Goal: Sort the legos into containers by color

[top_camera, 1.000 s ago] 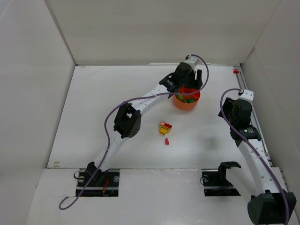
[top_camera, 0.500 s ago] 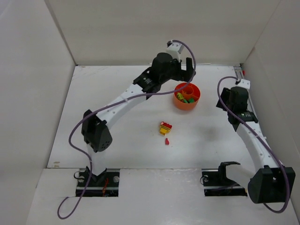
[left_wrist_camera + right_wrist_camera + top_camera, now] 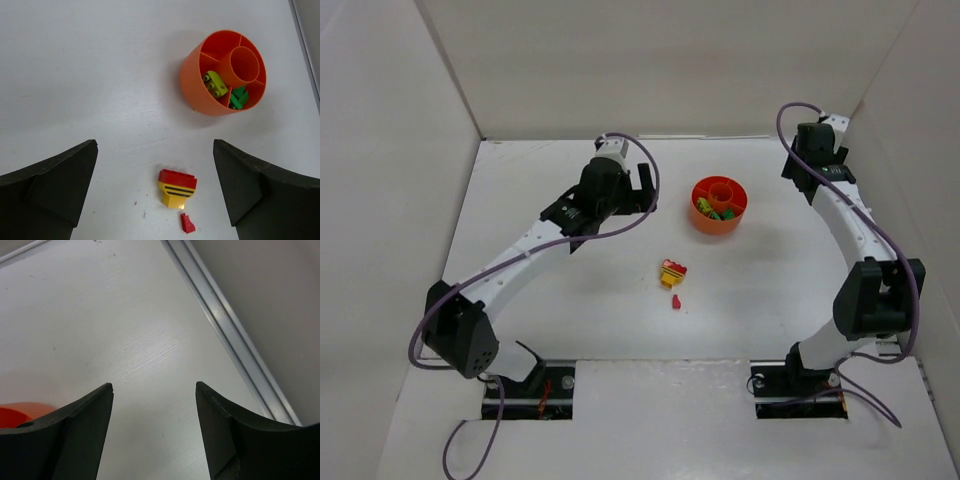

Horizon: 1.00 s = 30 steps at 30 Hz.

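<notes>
Legos (image 3: 720, 213) in the orange bowl (image 3: 192, 75), lime-yellow brick (image 3: 215, 84) and green bricks (image 3: 239, 96) in adjoining compartments, upper right of my left wrist view, red-and-yellow stack (image 3: 177, 188) and small red piece (image 3: 187, 223) on the table (image 3: 100, 75) lower centre, my left end effector (image 3: 154, 145) wide, empty, my right end effector (image 3: 153, 386) wide, empty.

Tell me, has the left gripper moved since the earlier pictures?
Yes. The left gripper has moved left, away from the bowl that it hung over.

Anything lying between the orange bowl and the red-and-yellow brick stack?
Nothing: bare table between the bowl and the stack, clearest in the left wrist view. The small red piece lies beyond the stack.
</notes>
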Each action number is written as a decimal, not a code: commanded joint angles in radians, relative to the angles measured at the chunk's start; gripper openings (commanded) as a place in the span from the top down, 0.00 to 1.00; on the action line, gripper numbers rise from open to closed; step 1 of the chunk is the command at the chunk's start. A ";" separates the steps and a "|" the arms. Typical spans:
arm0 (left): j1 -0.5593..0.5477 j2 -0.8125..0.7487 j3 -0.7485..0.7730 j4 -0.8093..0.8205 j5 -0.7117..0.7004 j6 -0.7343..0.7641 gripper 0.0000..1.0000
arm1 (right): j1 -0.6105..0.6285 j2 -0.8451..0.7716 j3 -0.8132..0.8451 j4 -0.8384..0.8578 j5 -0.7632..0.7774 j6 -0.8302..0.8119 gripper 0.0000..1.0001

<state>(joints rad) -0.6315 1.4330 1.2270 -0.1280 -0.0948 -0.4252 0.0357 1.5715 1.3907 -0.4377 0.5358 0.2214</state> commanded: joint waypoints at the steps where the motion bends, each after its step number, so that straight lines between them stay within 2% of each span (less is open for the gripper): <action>1: 0.018 -0.111 -0.020 -0.051 -0.013 -0.049 0.00 | 0.047 0.010 0.045 -0.065 0.069 0.024 0.28; 8: 0.018 -0.221 -0.127 -0.119 0.020 -0.145 0.00 | 0.121 0.009 -0.019 -0.029 0.029 -0.004 0.28; 13: 0.018 -0.364 -0.294 -0.093 0.050 -0.230 0.00 | 0.231 -0.112 -0.146 -0.013 -0.025 -0.100 0.28; 16: 0.018 -0.445 -0.404 -0.093 0.050 -0.285 0.00 | 0.343 -0.206 -0.272 0.016 -0.126 -0.151 0.28; 17: 0.018 -0.462 -0.431 -0.093 0.050 -0.300 0.00 | 0.377 -0.223 -0.301 0.016 -0.202 -0.151 0.28; 20: 0.018 -0.517 -0.514 -0.111 0.050 -0.348 0.00 | 0.533 -0.258 -0.406 0.047 -0.298 -0.130 0.29; 21: 0.018 -0.528 -0.526 -0.133 0.050 -0.348 0.00 | 0.617 -0.258 -0.427 0.047 -0.298 -0.110 0.29; 25: 0.018 -0.597 -0.581 -0.170 0.041 -0.386 0.00 | 0.804 -0.268 -0.545 0.085 -0.339 -0.038 0.33; 28: 0.018 -0.652 -0.627 -0.170 0.041 -0.395 0.00 | 0.909 -0.239 -0.590 0.158 -0.370 0.028 0.33; 30: 0.018 -0.675 -0.639 -0.170 0.041 -0.396 0.00 | 0.932 -0.196 -0.611 0.203 -0.370 0.083 0.33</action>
<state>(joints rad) -0.6151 0.7986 0.6067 -0.3069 -0.0532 -0.7944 0.9386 1.3464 0.7925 -0.3565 0.1986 0.2089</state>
